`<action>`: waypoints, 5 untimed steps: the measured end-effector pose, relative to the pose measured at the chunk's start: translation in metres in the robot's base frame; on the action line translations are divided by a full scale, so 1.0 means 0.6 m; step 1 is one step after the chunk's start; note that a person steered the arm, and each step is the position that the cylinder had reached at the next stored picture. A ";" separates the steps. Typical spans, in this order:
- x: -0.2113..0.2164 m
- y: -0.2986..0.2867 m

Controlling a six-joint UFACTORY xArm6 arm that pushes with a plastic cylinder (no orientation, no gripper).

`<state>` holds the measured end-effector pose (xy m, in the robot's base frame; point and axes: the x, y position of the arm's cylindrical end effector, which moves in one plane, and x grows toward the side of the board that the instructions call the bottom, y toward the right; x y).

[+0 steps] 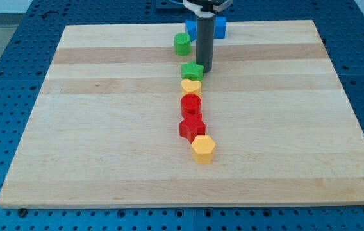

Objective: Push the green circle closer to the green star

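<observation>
The green circle (182, 43) stands near the view's top centre of the wooden board (105, 128). The green star (193, 70) lies just below and to the right of it, a short gap apart. My tip (205, 68) rests on the board right beside the star's right edge, below and to the right of the circle. The dark rod rises from there toward the view's top.
Below the star runs a column of blocks: a yellow heart (191, 86), a red circle (190, 104), a red star (192, 128) and a yellow hexagon (203, 149). Blue blocks (219, 27) sit behind the rod at the top edge.
</observation>
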<state>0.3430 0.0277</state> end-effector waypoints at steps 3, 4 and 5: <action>-0.056 0.019; -0.069 -0.006; -0.049 -0.061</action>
<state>0.3134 -0.0092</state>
